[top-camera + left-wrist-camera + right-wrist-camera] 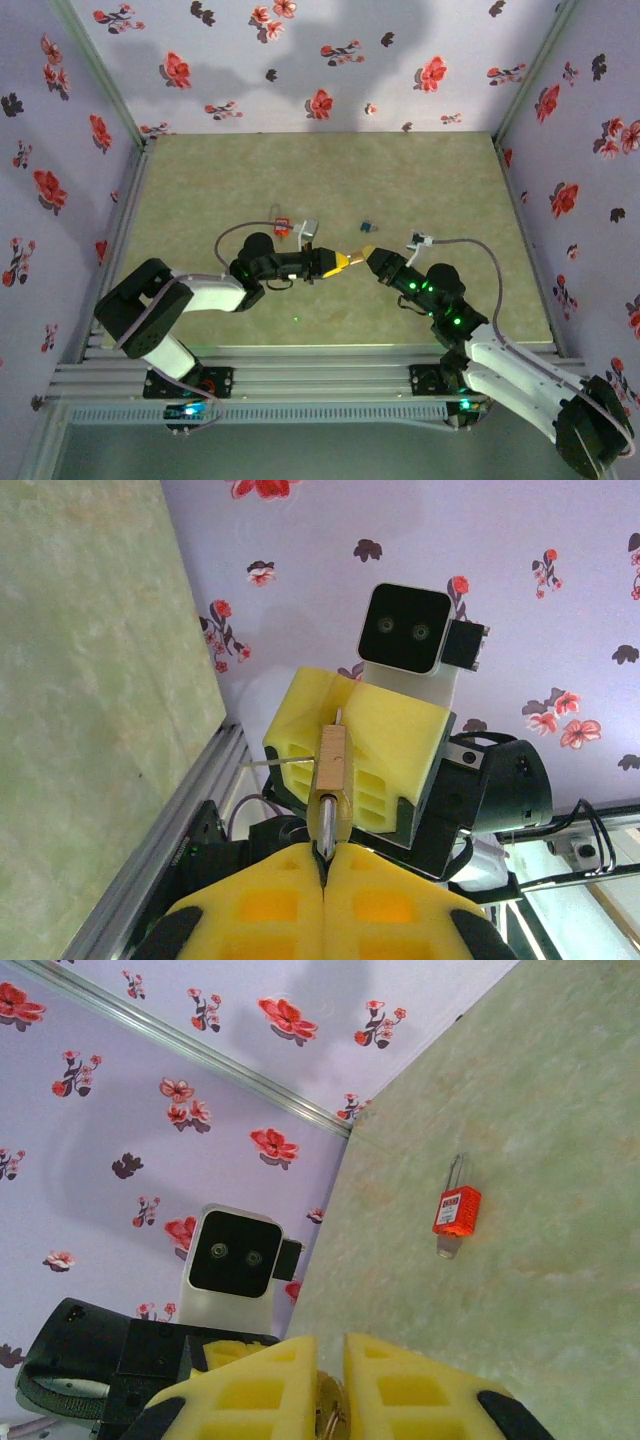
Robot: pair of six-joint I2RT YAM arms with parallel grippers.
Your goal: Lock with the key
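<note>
Key: small stiff metal at the far end of a tan padlock. Judged light, thin and slippery; best pinched flat on the head. It is in mid-air, left hand clenched on the padlock's shackle. Right hand has its jaws nearly together at the far end; whether it grips cannot be told. A separate red padlock lies flat on the green bench, well apart. Floral walls stand on three sides.
</note>
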